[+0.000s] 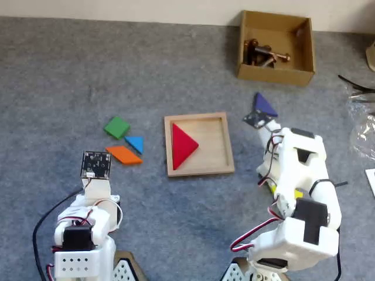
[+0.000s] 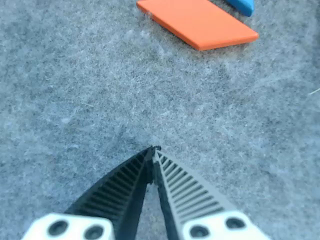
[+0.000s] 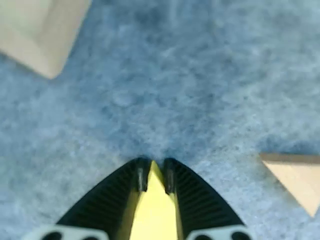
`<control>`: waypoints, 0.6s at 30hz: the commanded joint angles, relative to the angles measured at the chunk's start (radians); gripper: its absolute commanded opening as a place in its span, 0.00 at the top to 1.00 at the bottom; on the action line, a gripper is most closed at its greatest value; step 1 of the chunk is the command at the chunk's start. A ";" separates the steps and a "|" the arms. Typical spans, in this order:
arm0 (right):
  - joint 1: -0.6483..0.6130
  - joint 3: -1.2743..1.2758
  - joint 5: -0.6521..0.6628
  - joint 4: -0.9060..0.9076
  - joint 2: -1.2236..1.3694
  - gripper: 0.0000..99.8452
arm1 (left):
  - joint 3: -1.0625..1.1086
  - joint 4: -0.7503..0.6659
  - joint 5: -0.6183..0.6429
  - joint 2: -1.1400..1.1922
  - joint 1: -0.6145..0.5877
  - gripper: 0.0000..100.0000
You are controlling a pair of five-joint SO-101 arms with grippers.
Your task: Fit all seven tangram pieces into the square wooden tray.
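Observation:
The square wooden tray (image 1: pixel 225 143) lies mid-table with a red triangle (image 1: pixel 183 145) inside it. To its left lie a green square (image 1: pixel 116 127), a small blue triangle (image 1: pixel 135 143) and an orange parallelogram (image 1: pixel 123 154). A purple triangle (image 1: pixel 265 105) sits right of the tray. My left gripper (image 2: pixel 152 150) is shut and empty, low over the carpet a little short of the orange parallelogram (image 2: pixel 197 22). My right gripper (image 3: pixel 152 162) is shut on a yellow piece (image 3: pixel 152 210), held over the carpet beside a corner of the tray (image 3: pixel 40 35).
A cardboard box (image 1: pixel 275 70) with small metal and wooden parts stands at the back right. Cables and clear plastic (image 1: pixel 363 132) lie at the right edge. A pale tan corner (image 3: pixel 295 180) juts in near the right gripper. Grey carpet covers the table.

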 commanded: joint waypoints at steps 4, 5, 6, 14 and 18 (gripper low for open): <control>-0.016 -0.116 -0.132 0.002 -0.002 0.95 | 0.022 0.008 -0.006 -0.005 -0.012 0.99; -0.015 -0.127 -0.150 0.002 -0.002 0.95 | 0.022 0.008 -0.006 -0.005 -0.012 0.99; -0.013 -0.142 -0.169 0.002 -0.002 0.95 | 0.022 0.008 -0.006 -0.005 -0.012 0.99; -0.013 -0.384 -0.270 0.259 -0.001 0.83 | 0.022 0.008 -0.006 -0.005 -0.012 0.99; 0.005 -0.470 -0.272 0.400 -0.002 0.83 | 0.022 0.008 -0.006 -0.005 -0.012 0.99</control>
